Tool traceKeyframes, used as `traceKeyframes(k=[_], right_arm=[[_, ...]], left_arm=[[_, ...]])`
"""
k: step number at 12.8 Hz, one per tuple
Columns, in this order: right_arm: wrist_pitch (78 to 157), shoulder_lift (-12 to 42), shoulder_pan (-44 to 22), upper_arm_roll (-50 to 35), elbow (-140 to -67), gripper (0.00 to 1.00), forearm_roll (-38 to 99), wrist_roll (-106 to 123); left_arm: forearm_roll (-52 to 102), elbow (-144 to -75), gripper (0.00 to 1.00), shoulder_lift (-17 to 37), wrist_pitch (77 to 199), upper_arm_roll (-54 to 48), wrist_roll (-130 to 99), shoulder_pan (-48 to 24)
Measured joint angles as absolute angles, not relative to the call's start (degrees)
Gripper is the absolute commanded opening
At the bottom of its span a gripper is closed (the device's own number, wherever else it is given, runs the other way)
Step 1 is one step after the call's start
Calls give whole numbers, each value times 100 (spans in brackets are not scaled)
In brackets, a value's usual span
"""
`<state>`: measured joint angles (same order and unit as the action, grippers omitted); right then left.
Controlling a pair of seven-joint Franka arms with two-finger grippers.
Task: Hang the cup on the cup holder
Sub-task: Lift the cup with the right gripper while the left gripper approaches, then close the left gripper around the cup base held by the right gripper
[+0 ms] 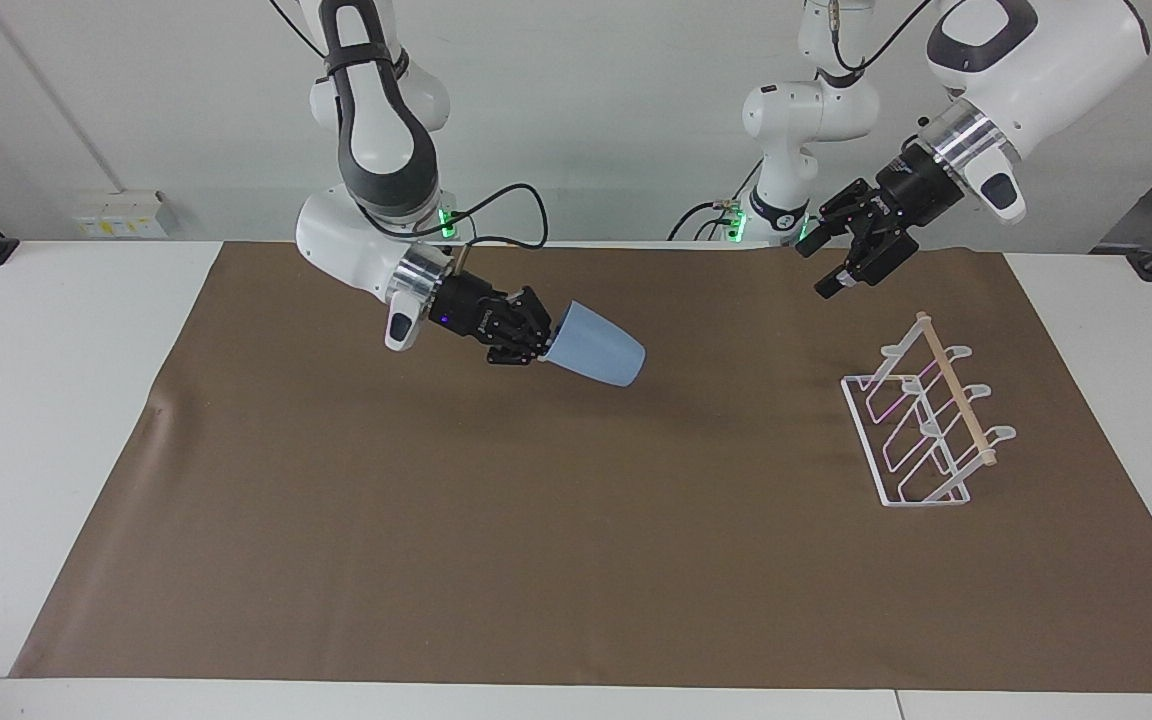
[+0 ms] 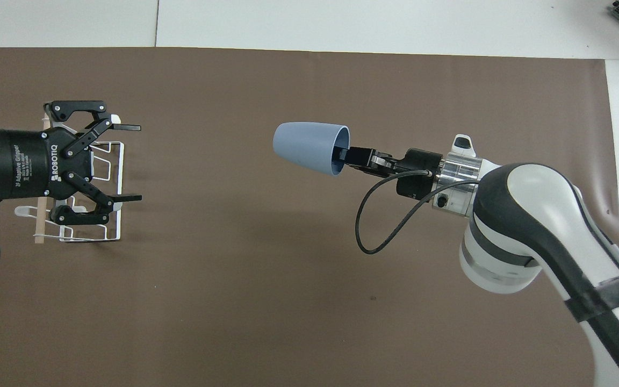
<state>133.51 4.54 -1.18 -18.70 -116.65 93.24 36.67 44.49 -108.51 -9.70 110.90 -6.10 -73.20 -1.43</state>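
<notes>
Cup [image 1: 591, 346] in transit is what we record first: it is off the mat, carried in the air by the right gripper [image 1: 536, 340], which is clamped on the rim with one finger inside the mouth, as the overhead view [image 2: 344, 157] shows. We note that the cup's [image 2: 309, 147] long axis lies nearly level, its closed base leading toward the left arm's end of the table and its open mouth turned back toward the right gripper's wrist. The cup holder [image 1: 926, 420] stands on the brown mat [image 1: 536, 560] at that end, well apart from the cup, its wooden rod [image 1: 954, 388] running along the top above the looped prongs. The left gripper [image 1: 841, 262] hangs in the air over the edge of the holder toward the middle of the table, its fingers spread wide and holding nothing; in the overhead view it [image 2: 127, 163] faces the oncoming base of the cup. We judge the left arm the nearer to the holder by a clear margin, and the coming move turns on that facing: base toward the open fingers, mouth away, which suits a handover across the middle of the table.
</notes>
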Motion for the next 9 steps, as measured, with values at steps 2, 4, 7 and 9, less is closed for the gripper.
traceKeyframes(k=[2, 4, 7, 9], right_arm=[[13716, 454, -116, -2167, -11505, 0, 9479, 3663], [14241, 460, -135, -2580, -11377, 0, 9661, 3638], [14527, 469, -193, -2920, -11278, 0, 9759, 3540], [14802, 477, -193, -3137, -11203, 0, 9762, 3395]], left_arm=[[4653, -10936, 100, -970, 11295, -644, -7238, -388], [4809, -10990, 100, -933, 11611, -659, -7199, -630], [4980, -10985, 100, -740, 12166, -668, -7190, -892], [4990, -10984, 100, -633, 12182, -667, -7119, -947]])
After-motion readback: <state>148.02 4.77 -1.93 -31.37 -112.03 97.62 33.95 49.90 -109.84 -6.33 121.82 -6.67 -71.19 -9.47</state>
